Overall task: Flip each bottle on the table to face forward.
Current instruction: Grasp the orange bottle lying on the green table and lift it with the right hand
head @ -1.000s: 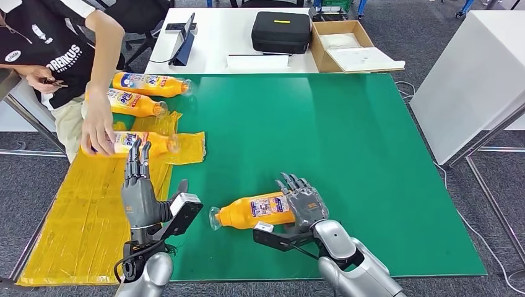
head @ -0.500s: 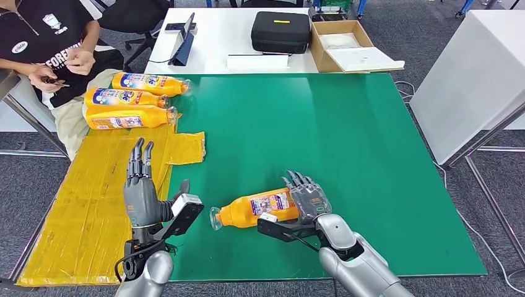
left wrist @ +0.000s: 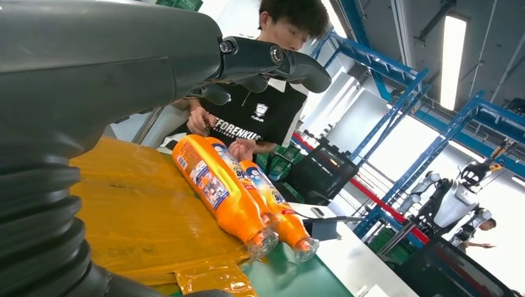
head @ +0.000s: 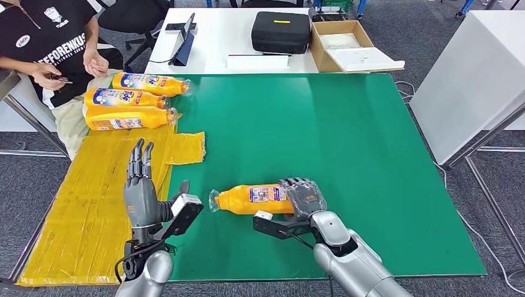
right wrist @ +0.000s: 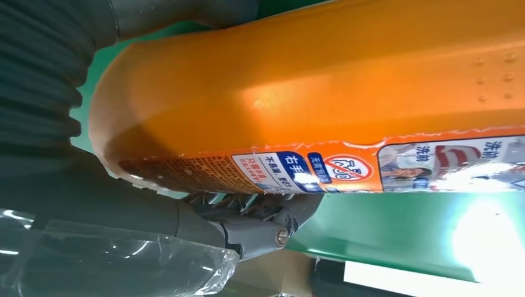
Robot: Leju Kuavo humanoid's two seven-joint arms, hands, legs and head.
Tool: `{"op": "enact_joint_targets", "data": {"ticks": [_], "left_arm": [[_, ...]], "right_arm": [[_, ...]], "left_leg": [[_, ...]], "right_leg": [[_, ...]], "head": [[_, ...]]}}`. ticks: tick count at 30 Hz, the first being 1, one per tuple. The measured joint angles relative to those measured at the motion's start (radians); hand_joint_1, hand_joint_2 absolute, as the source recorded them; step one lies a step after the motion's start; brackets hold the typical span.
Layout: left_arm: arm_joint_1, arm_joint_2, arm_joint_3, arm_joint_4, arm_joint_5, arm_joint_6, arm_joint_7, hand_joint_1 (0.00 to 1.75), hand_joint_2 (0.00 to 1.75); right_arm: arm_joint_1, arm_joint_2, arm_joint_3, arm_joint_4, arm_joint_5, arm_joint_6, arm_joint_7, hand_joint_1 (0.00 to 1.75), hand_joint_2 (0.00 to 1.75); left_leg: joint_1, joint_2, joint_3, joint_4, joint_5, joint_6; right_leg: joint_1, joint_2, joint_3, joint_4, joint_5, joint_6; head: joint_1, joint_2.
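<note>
An orange bottle (head: 254, 199) lies on its side on the green table (head: 347, 136), cap pointing left, label showing on top. My right hand (head: 304, 196) grips its base end; in the right wrist view the orange bottle (right wrist: 322, 105) sits between thumb and fingers (right wrist: 272, 216). My left hand (head: 140, 185) stands upright with fingers straight, holding nothing, over the yellow sheet (head: 80, 210). Three more orange bottles (head: 127, 99) lie side by side at the far left corner, caps to the right; all three of these bottles (left wrist: 232, 192) appear in the left wrist view.
A person (head: 46, 43) sits at the far left corner beside the three bottles. Behind the green table stands a white table (head: 210, 37) with a black case (head: 281, 31), a cardboard box (head: 347, 46) and a tablet stand (head: 184, 43).
My right hand closed on the bottle's base and turned it, so it lies straighter with the label more on top. The person put down a third bottle and drew the arm back.
</note>
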Motion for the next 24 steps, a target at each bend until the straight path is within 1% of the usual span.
{"op": "enact_joint_targets", "data": {"ticks": [11, 14, 16, 19, 21, 24], "left_arm": [[0.0, -0.002, 0.002, 0.002, 0.02, 0.0, -0.003, 0.0, 1.75], [-0.003, -0.002, 0.001, 0.005, 0.025, 0.0, -0.001, 0.0, 1.75], [-0.004, -0.002, 0.001, 0.008, 0.029, 0.0, 0.0, 0.0, 1.75], [-0.004, -0.002, -0.004, 0.011, 0.065, 0.0, 0.0, 0.0, 1.75], [-0.005, 0.0, -0.022, 0.017, 0.134, -0.014, 0.0, 0.0, 1.75], [-0.011, 0.011, -0.076, 0.028, 0.293, -0.089, -0.018, 0.0, 1.75]], "right_arm": [[0.0, 0.002, 0.0, 0.005, -0.008, -0.001, 0.0, 1.75, 1.75], [0.004, -0.002, -0.004, -0.002, -0.027, -0.02, -0.006, 1.75, 1.75], [0.022, -0.004, -0.017, -0.022, -0.067, -0.065, -0.03, 1.75, 1.75], [0.065, 0.0, -0.058, -0.088, -0.164, -0.178, -0.099, 1.75, 1.75], [0.096, 0.012, -0.096, -0.143, -0.236, -0.259, -0.156, 1.75, 1.75], [0.145, 0.047, -0.162, -0.211, -0.334, -0.368, -0.252, 1.75, 1.75]], "left_leg": [[0.0, 0.0, 0.001, 0.0, 0.0, 0.0], [0.0, 0.0, 0.001, 0.0, 0.0, 0.0], [0.0, 0.0, 0.0, 0.0, 0.0, 0.0], [0.0, 0.0, -0.001, 0.0, 0.0, 0.0], [0.0, 0.0, -0.001, 0.0, 0.0, 0.0], [0.0, -0.001, -0.001, 0.0, 0.0, 0.0]], "right_leg": [[0.0, 0.0, 0.0, 0.0, 0.0, 0.0], [0.0, 0.0, 0.0, 0.0, 0.0, 0.0], [0.0, 0.0, 0.0, 0.0, 0.0, 0.0], [0.0, 0.0, 0.0, 0.0, 0.0, 0.0], [0.0, 0.0, -0.001, 0.0, 0.0, 0.0], [0.0, 0.0, -0.001, 0.0, 0.0, 0.0]], "head": [[0.0, 0.0], [0.0, 0.0], [0.0, 0.0], [0.0, 0.0], [0.0, 0.0], [0.0, 0.0]]}}
